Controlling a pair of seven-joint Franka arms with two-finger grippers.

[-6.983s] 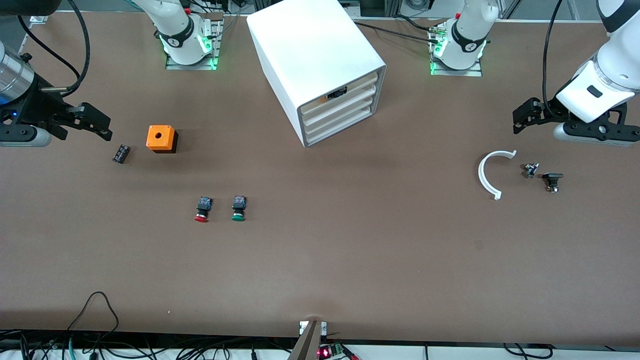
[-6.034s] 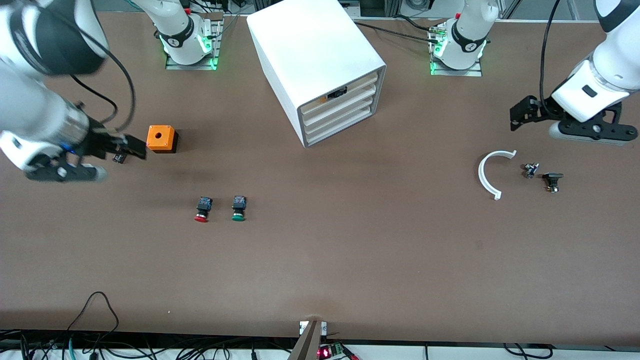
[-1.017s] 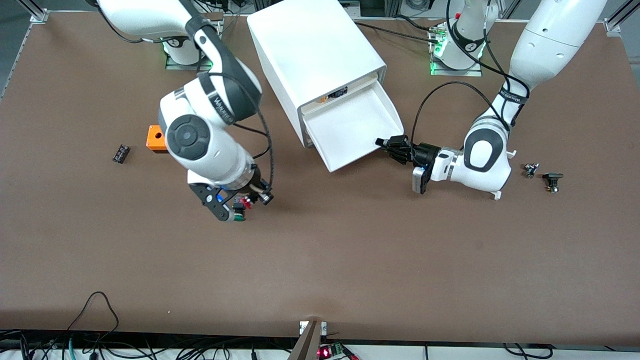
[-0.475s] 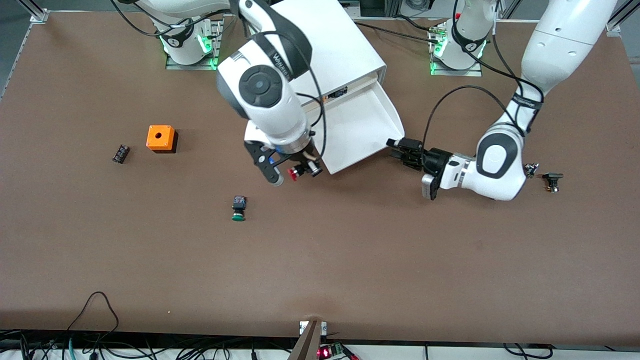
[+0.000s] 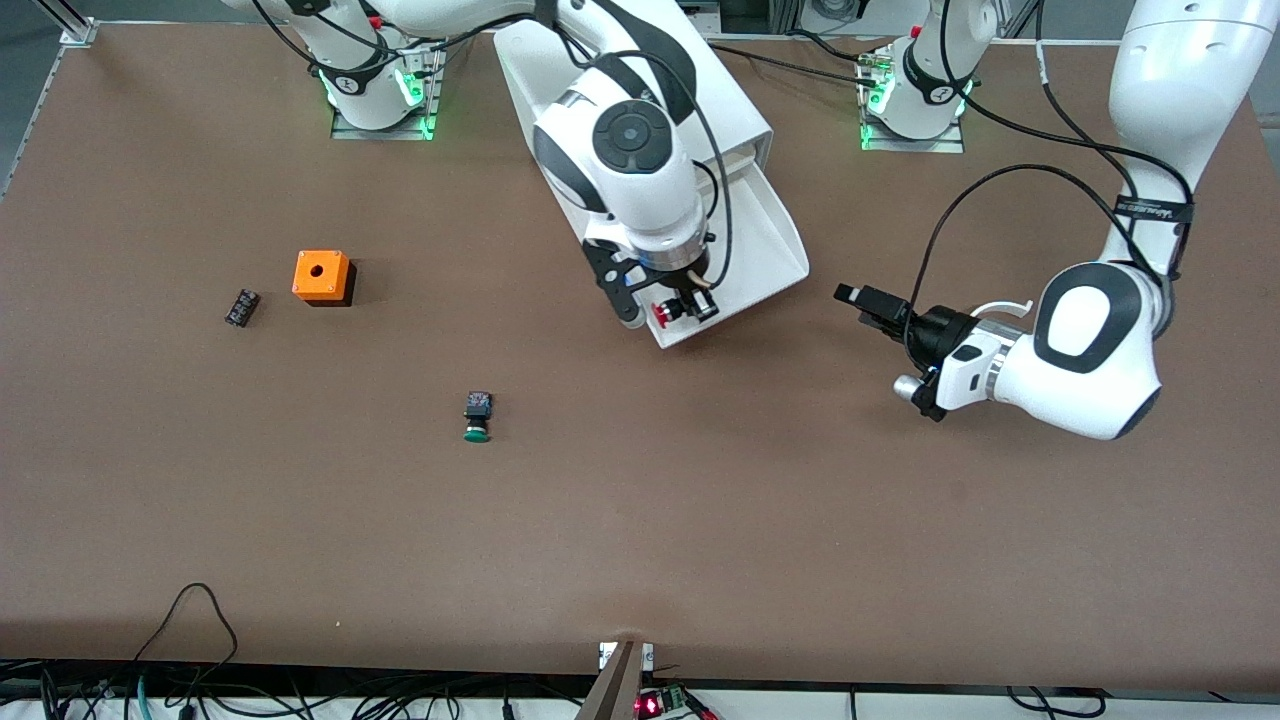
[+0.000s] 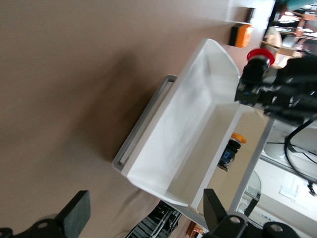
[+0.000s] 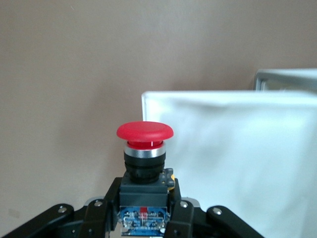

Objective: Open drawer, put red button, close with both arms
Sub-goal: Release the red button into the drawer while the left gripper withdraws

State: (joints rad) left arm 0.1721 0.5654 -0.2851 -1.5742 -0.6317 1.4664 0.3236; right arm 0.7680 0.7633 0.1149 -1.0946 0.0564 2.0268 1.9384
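Observation:
The drawer [image 5: 785,245], second from the top of the white cabinet [image 5: 735,105], stands pulled out, and what shows of its inside is bare. My right gripper [image 5: 672,308] is shut on the red button [image 5: 660,315] and holds it in the air over the drawer's front edge. In the right wrist view the red cap [image 7: 145,131] stands upright between the fingers [image 7: 94,214], beside the drawer's wall [image 7: 237,148]. My left gripper [image 5: 862,302] is open and empty, off the drawer toward the left arm's end. The left wrist view shows the drawer [image 6: 198,124] and the held button [image 6: 259,55].
A green-capped button [image 5: 477,418] lies nearer the front camera. An orange box [image 5: 322,276] and a small black part [image 5: 241,306] lie toward the right arm's end. A white curved piece [image 5: 1005,308] shows beside the left arm. A small orange-capped part [image 6: 230,153] sits inside the cabinet.
The right gripper has carried the red button from the table up to the open drawer's front edge. The left gripper has let go of the drawer and drawn back toward the left arm's end.

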